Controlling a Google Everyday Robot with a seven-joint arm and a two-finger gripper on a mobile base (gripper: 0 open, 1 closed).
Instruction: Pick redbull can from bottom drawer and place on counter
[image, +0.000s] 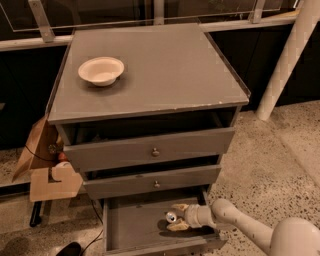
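One redbull can (171, 217) sits right between the open pincer's (176, 216) tips, low in the bottom drawer (132, 226), seemingly not yet clamped.

Smooth cream tubular arm (241, 223), tan-tipped pincer (175, 217) inside bottom drawer (134, 226)

No lettering to read here: nothing legible on the redbull can (171, 217), nothing on the bottom drawer (132, 225), nothing on the bench (165, 70). The pincer (174, 217) sits inside that drawer, at the can.
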